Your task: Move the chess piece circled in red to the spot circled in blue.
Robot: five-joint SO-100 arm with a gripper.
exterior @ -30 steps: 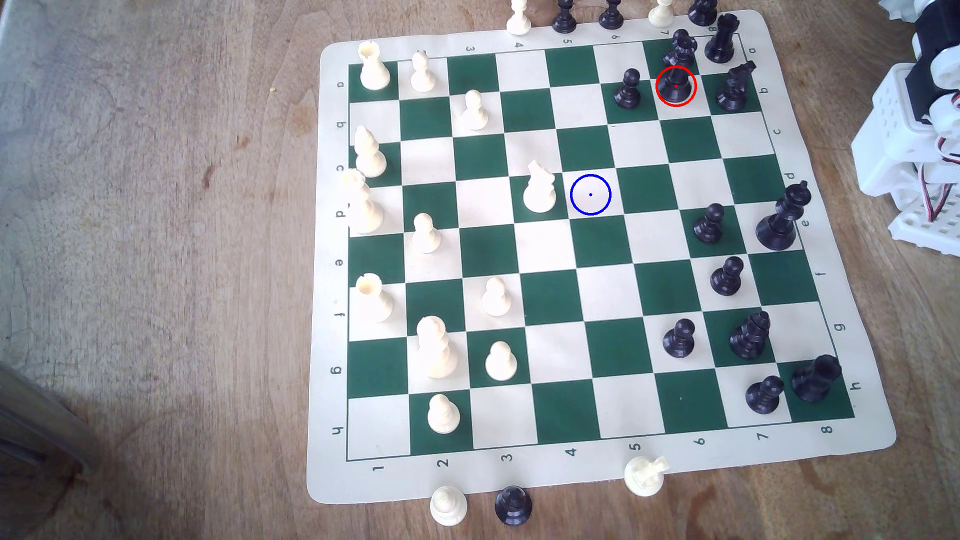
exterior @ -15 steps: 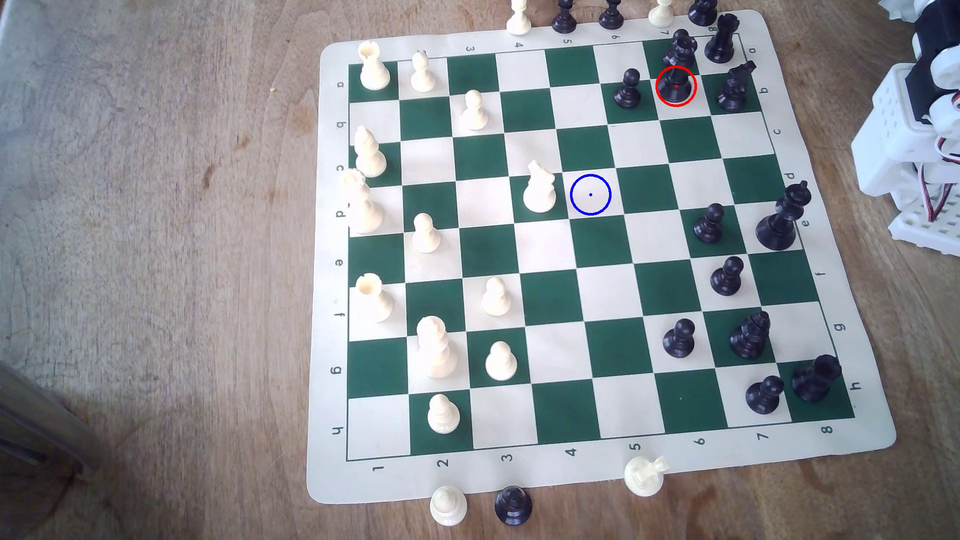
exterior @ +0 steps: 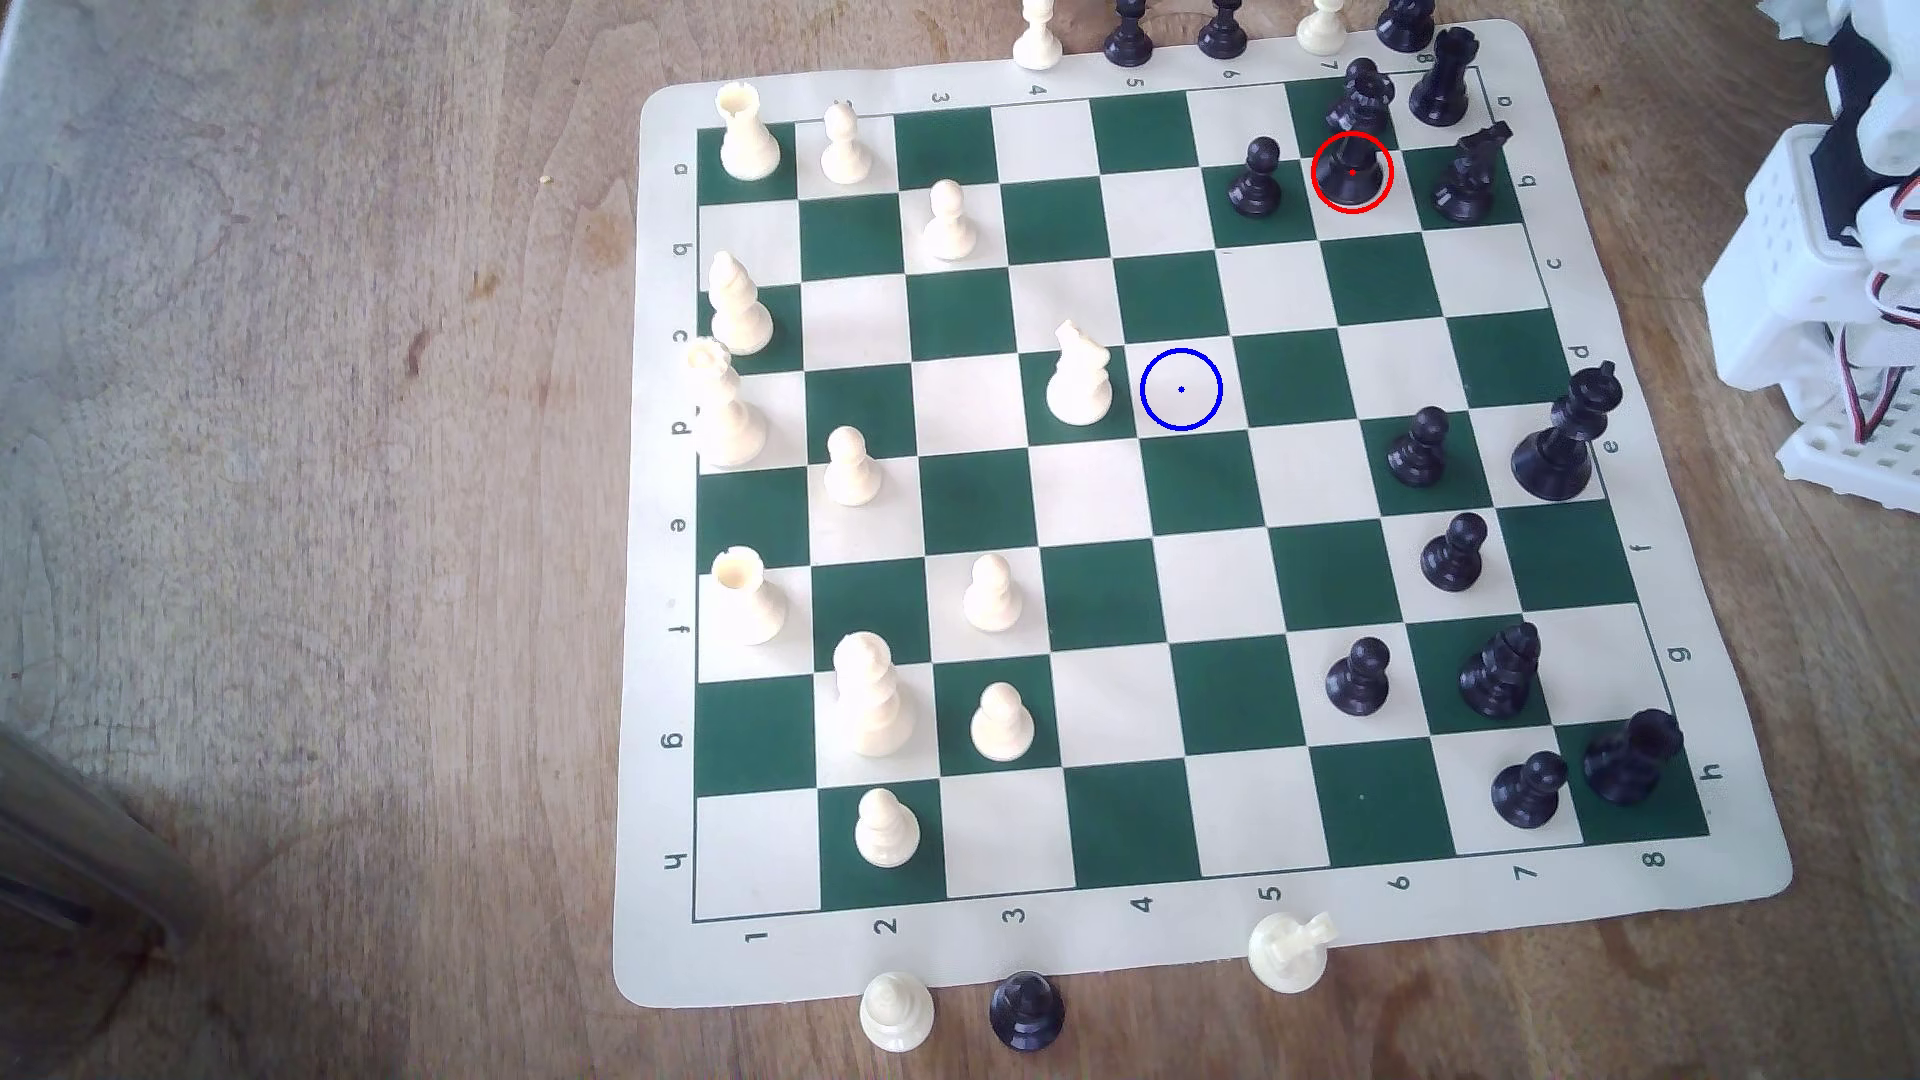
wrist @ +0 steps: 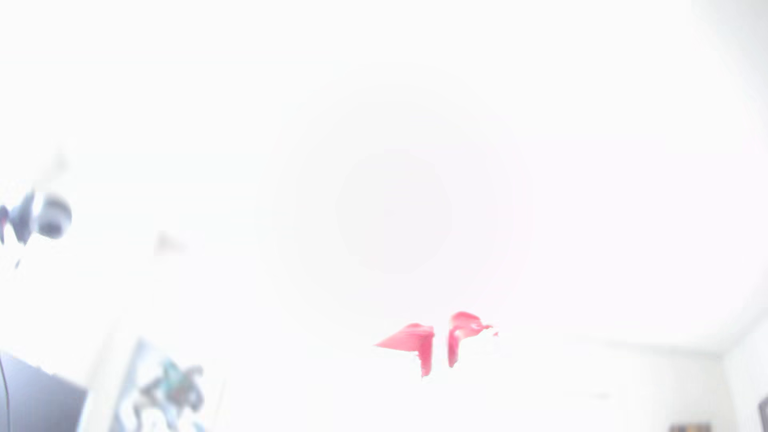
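- One black queen (exterior: 1352,156), ringed in red, stands in the upper right of the exterior view, on a cream square near the mat's far edge.
- Crowding is the main hazard: a black pawn (exterior: 1255,179) stands just beside it toward the exterior view's left, a black knight (exterior: 1468,177) toward the right, and a black rook (exterior: 1443,78) close behind; jaws closing wide could topple one.
- Blue-ringed target square (exterior: 1181,389) sits mid-board, bare, with a white knight (exterior: 1077,376) on the adjoining square; a low carry or an off-centre set-down could knock it.
- Arm base (exterior: 1829,260) rests at the right edge, off the mat (exterior: 1164,950).
- Gripper (wrist: 440,347) appears in the washed-out wrist view as two pink tips with a narrow gap, holding nothing visible; whether it is parted or closed cannot be told. Glare this strong would hamper wrist-guided aiming.
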